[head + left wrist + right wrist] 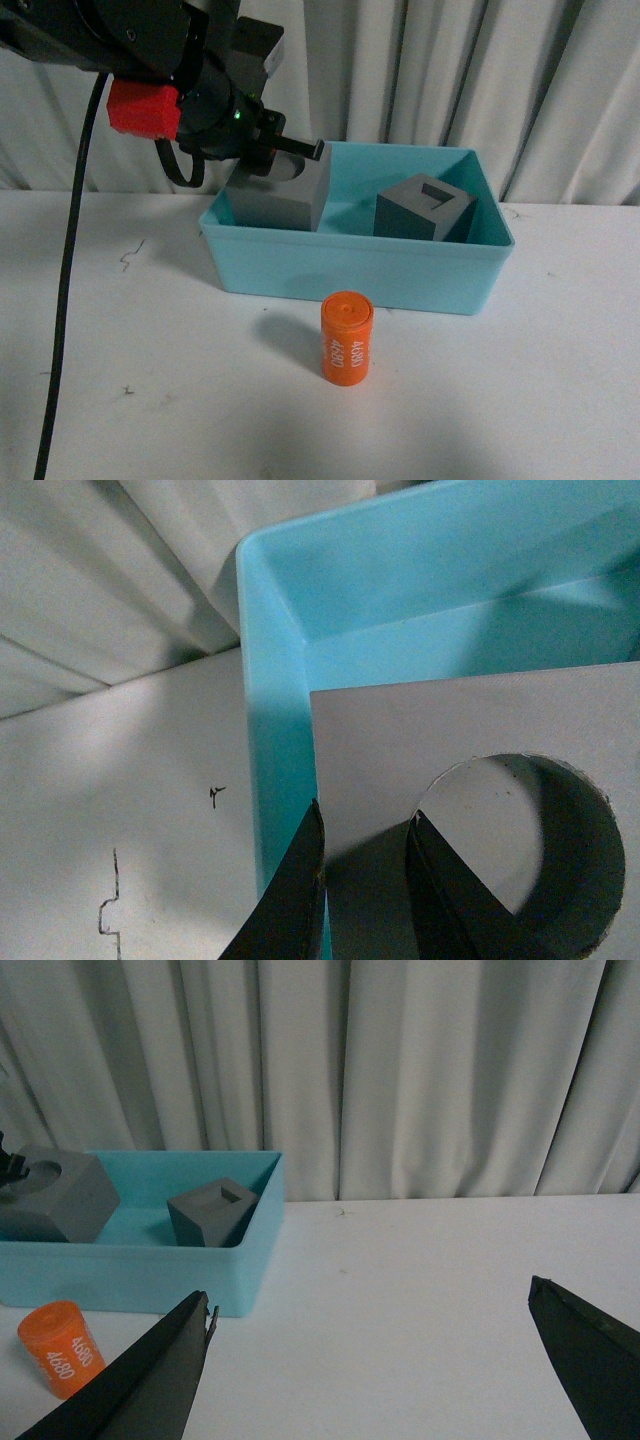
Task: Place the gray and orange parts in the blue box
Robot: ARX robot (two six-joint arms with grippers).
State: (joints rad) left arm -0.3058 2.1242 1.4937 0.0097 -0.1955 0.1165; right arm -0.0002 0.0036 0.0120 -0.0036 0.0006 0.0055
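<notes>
Nearest us, the orange cylinder [346,338] stands upright on the table [550,400], outside the box [350,272], ahead and leftward of our right gripper [370,1295], which gapes empty. Beyond, our left gripper [367,812] pinches the round-holed cube [285,195] by its wall, one finger in the hole. The cube is at its fingertips, inside the box's left end.

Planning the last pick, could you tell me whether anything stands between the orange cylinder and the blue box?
Nothing visible does: the orange cylinder stands on bare table, in front of the blue box and its front wall.
</notes>
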